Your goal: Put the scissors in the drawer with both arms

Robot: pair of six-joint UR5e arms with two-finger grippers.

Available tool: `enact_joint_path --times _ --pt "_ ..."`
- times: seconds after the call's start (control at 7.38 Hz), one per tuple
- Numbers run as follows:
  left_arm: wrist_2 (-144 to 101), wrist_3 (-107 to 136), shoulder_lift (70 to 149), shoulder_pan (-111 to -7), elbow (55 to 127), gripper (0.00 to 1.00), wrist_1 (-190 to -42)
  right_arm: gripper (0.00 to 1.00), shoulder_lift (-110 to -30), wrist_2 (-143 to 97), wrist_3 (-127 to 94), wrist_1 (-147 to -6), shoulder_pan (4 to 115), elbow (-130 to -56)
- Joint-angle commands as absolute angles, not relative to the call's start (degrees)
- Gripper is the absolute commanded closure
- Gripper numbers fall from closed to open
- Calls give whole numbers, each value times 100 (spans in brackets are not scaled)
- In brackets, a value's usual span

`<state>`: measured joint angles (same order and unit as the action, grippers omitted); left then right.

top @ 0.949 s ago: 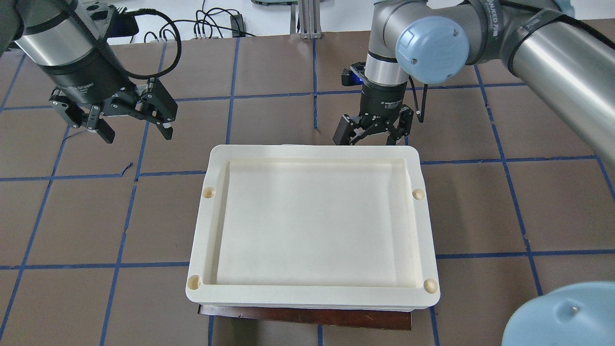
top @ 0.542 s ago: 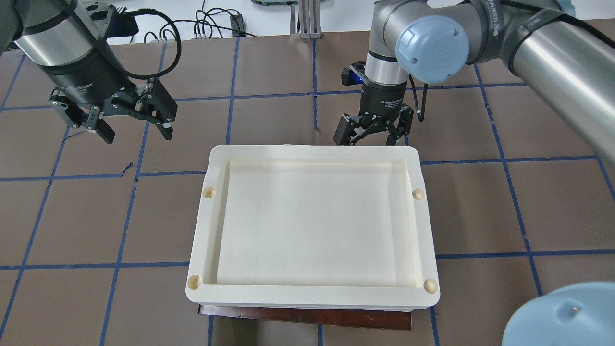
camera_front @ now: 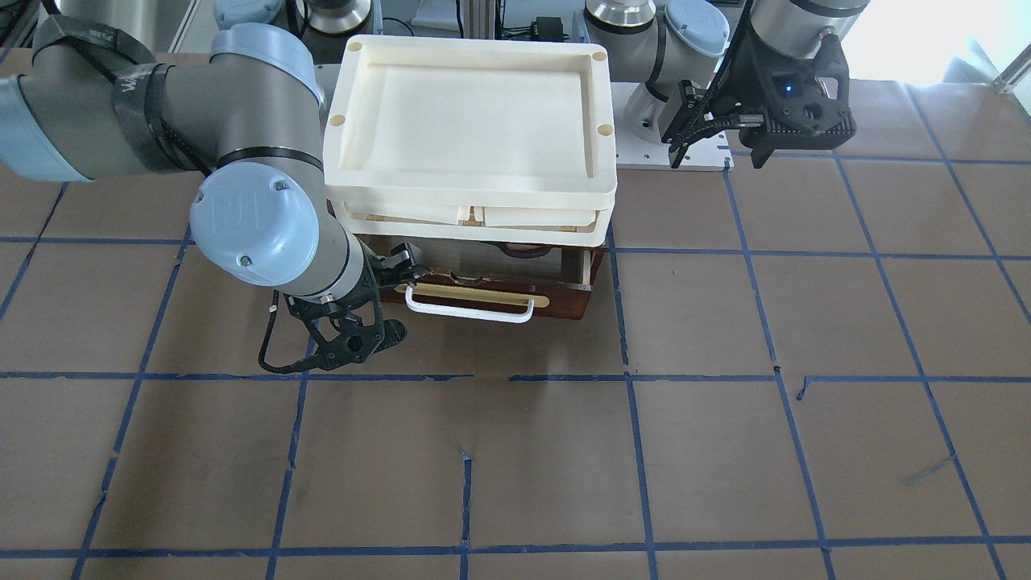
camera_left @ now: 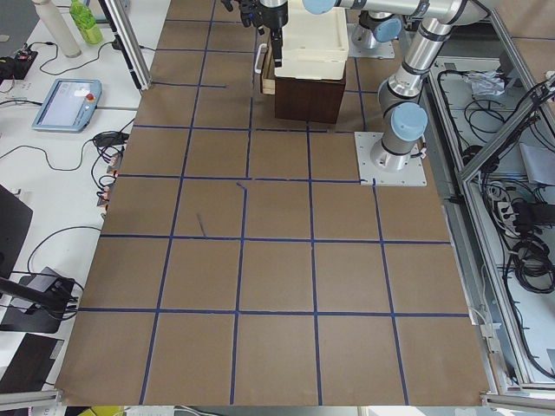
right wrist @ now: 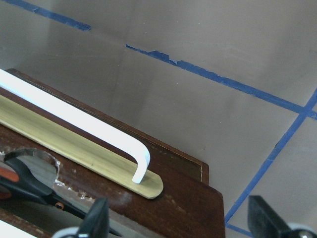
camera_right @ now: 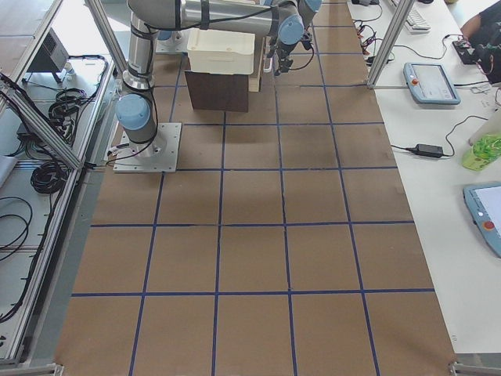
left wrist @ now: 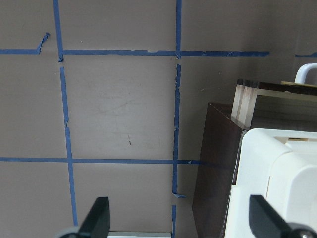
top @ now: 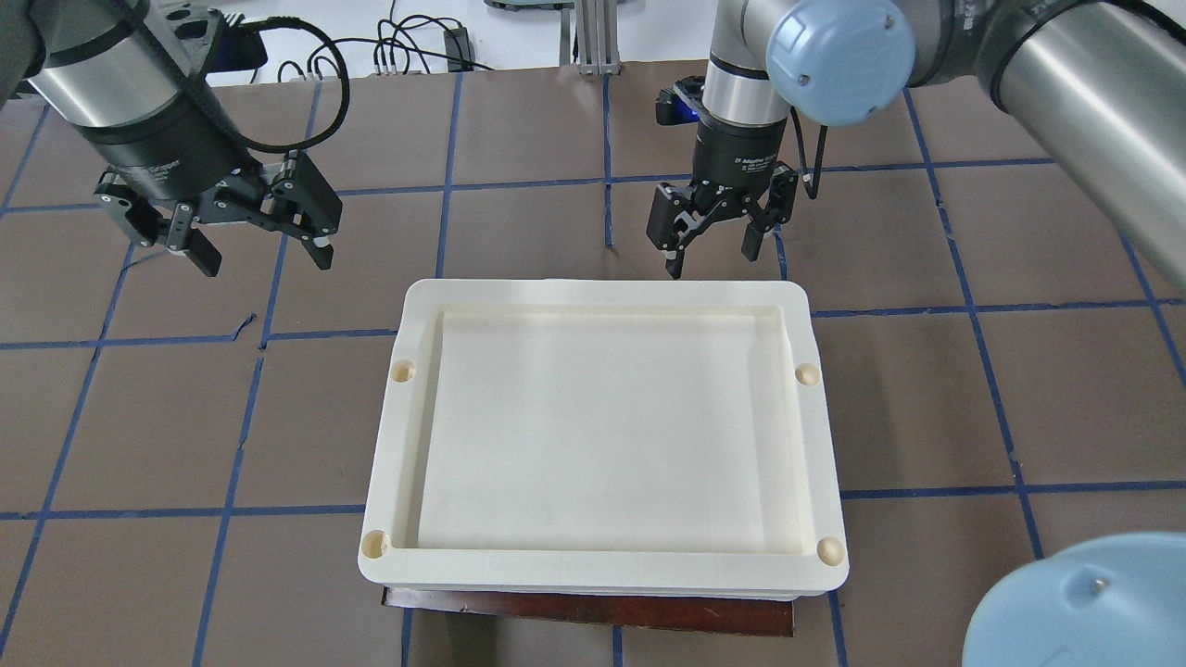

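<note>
The dark wooden drawer (camera_front: pixel 576 302) stands pulled partly out from under the trays, its white bar handle (camera_front: pixel 471 312) facing the far side. The scissors (right wrist: pixel 34 191) lie inside it; the right wrist view shows a dark blade and an orange loop just behind the drawer front (right wrist: pixel 188 198). My right gripper (top: pixel 709 259) is open and empty, hovering over the handle end of the drawer, and also shows in the front view (camera_front: pixel 378 310). My left gripper (top: pixel 266 259) is open and empty, held high off to the left of the trays.
Stacked cream plastic trays (top: pixel 602 292) sit on top of the dark brown cabinet (top: pixel 593 611) and hide most of the drawer from overhead. The brown table with blue tape lines (top: pixel 927 398) lies all around.
My right gripper has risen and drawn back from the drawer front; its fingertips now show clear of the tray's far rim. The left arm has not moved.
</note>
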<state>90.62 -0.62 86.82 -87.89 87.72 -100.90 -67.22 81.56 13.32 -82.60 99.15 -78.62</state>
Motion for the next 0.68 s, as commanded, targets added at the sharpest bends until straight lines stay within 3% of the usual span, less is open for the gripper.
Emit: enact_joint_path --times 0.0,0.54 --pt "9062 -62 8675 -8789 8771 0 -10090 1 -6619 8139 1354 -8332 9914 -7910" --pt "9062 -53 8684 -8789 8771 0 -10081 1 -6539 8139 1371 -8666 9896 -8059"
